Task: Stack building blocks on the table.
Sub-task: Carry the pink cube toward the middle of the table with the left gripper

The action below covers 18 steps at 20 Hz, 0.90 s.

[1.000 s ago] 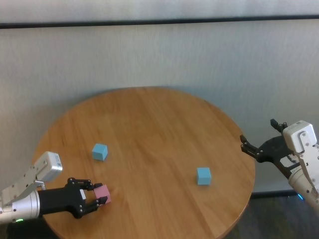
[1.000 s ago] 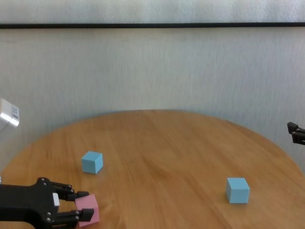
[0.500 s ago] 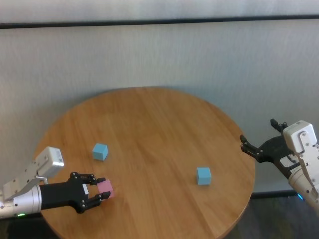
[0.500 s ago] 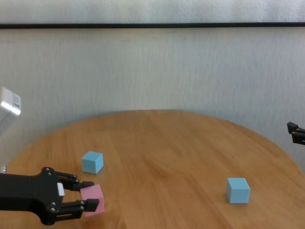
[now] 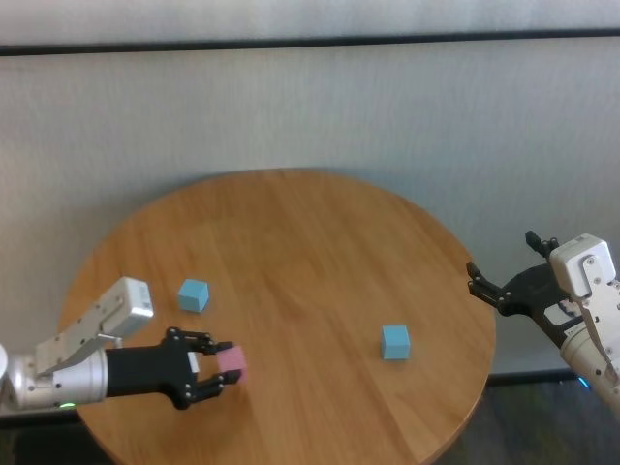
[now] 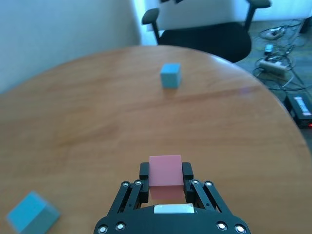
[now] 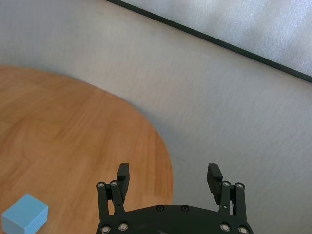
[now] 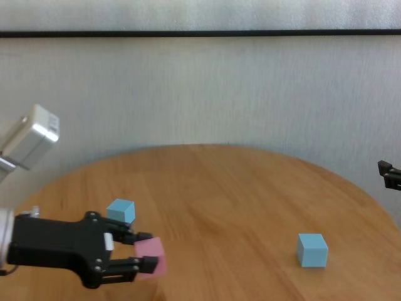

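One pink block (image 5: 232,363) gripped in left pincer (image 5: 225,366) — right pincer (image 7: 168,176) parted.

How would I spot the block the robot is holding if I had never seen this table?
Find the round wooden table, then follow the left arm to the black fingers of the left gripper at the near left. Clamped between them, off the wood, is the pink block; the other two blocks are light blue and sit untouched.

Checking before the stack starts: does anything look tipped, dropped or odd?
Nothing stands out. The left gripper holds the pink block squarely; both blue blocks sit flat on the table. The right gripper hangs open off the table's edge.
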Tool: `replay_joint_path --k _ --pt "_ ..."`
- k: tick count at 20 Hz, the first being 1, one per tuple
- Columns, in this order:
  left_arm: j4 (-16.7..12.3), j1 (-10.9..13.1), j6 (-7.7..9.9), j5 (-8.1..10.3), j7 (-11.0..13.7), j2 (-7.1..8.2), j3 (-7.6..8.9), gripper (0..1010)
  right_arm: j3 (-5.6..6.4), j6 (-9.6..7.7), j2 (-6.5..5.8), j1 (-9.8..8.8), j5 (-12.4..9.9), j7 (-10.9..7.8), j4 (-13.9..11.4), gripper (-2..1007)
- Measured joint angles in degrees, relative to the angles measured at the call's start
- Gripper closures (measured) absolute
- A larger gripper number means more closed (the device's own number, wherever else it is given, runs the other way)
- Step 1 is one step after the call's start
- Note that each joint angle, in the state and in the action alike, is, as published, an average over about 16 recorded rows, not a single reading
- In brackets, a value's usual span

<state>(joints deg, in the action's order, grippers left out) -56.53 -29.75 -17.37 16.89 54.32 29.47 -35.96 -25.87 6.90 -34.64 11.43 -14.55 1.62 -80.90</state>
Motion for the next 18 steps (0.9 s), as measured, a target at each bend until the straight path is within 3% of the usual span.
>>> replay_joint_path --k 8,18 --pt "0.9 -1.6 0.25 -0.75 -0.8 -2.22 -1.69 604 0.00 0.00 0.00 0.00 0.0 0.00 0.0 0" --pt "3.7 -2.8 1.63 -2.81 -4.3 -5.15 -2.60 604 0.00 0.00 0.00 0.00 0.0 0.00 0.0 0"
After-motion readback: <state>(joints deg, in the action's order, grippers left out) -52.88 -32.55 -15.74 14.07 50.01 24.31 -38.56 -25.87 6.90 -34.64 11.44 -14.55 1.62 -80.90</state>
